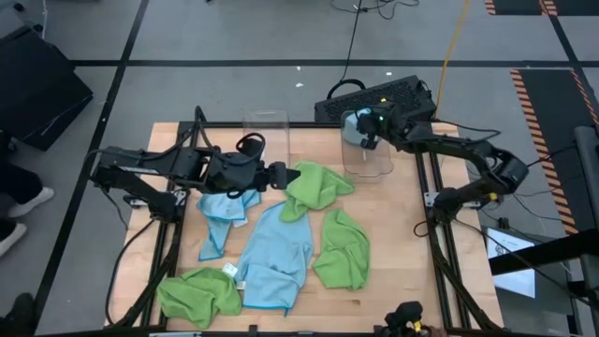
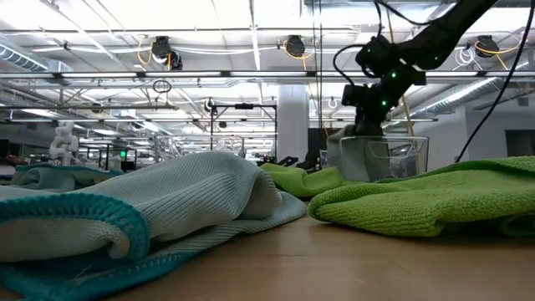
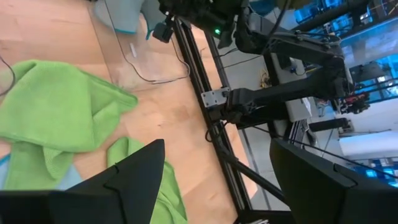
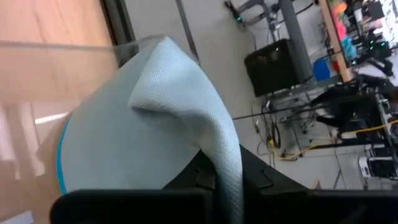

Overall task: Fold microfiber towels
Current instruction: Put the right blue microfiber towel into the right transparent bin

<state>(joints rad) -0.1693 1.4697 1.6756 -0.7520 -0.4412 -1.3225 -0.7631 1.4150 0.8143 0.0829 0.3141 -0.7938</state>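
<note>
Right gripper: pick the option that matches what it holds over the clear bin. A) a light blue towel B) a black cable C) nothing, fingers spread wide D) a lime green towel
A: the right gripper is shut on a light blue towel, which the right wrist view shows pinched between its dark fingers above the clear bin at the table's far right.

Towels (image 1: 281, 248) lie across the table (image 1: 402, 215); a bin (image 1: 367, 157) stands at its back right corner.

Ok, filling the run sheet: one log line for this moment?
right claw: shut on blue towel, over bin | left claw: open, high above table
</note>
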